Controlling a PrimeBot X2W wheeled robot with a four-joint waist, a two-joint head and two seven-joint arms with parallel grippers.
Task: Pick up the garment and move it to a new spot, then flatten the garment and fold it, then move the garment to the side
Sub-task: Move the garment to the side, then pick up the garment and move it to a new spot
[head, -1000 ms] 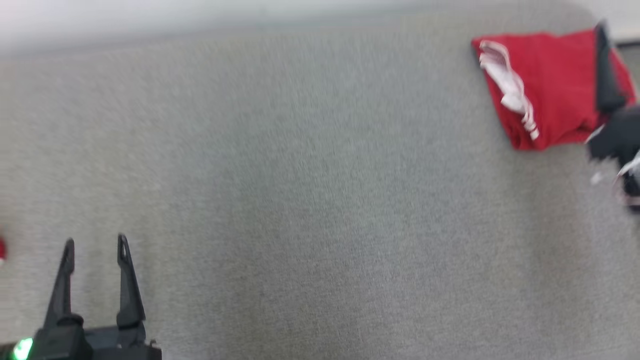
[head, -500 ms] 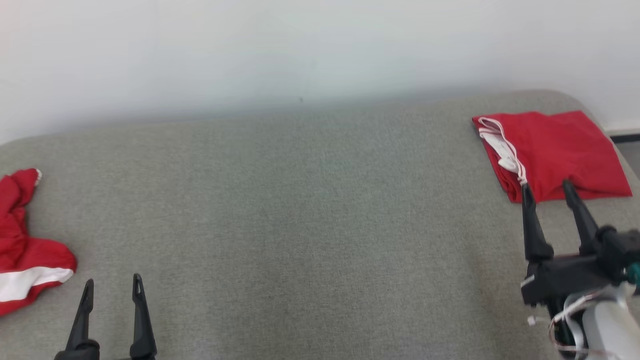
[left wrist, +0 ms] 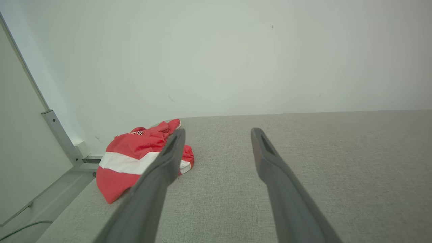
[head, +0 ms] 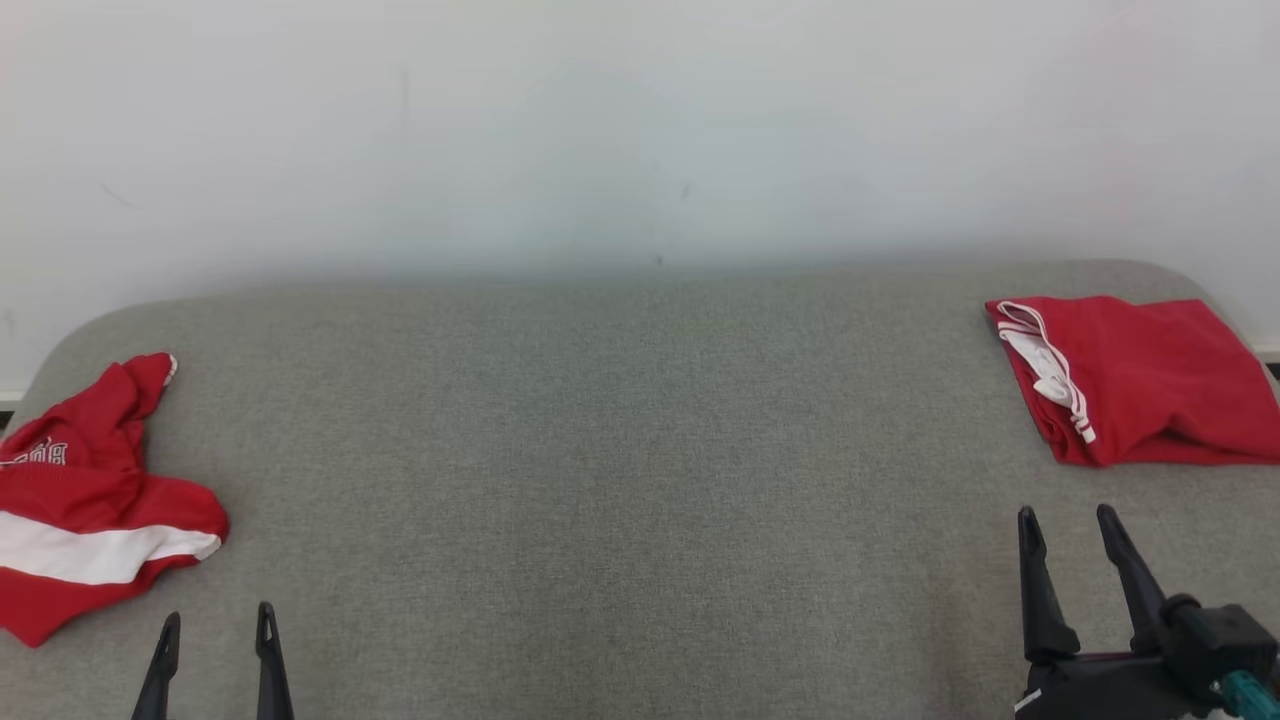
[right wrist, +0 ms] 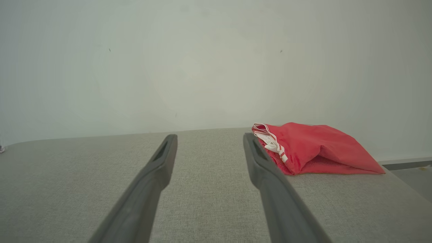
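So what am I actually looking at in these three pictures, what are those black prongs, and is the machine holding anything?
You are seeing through a robot's own cameras. The wide picture comes from its head, looking down at a grey padded table against a white wall. The black prongs are the fingers of its two hands, called grippers: the left gripper at the lower left and the right gripper at the lower right. The other two pictures come from a small camera on each wrist, looking along that gripper's fingers. Two pieces of clothing lie on the table: a crumpled red and white garment at the left end and a folded red garment with white trim at the right end. Both grippers are open and hold nothing, and neither touches the clothes.
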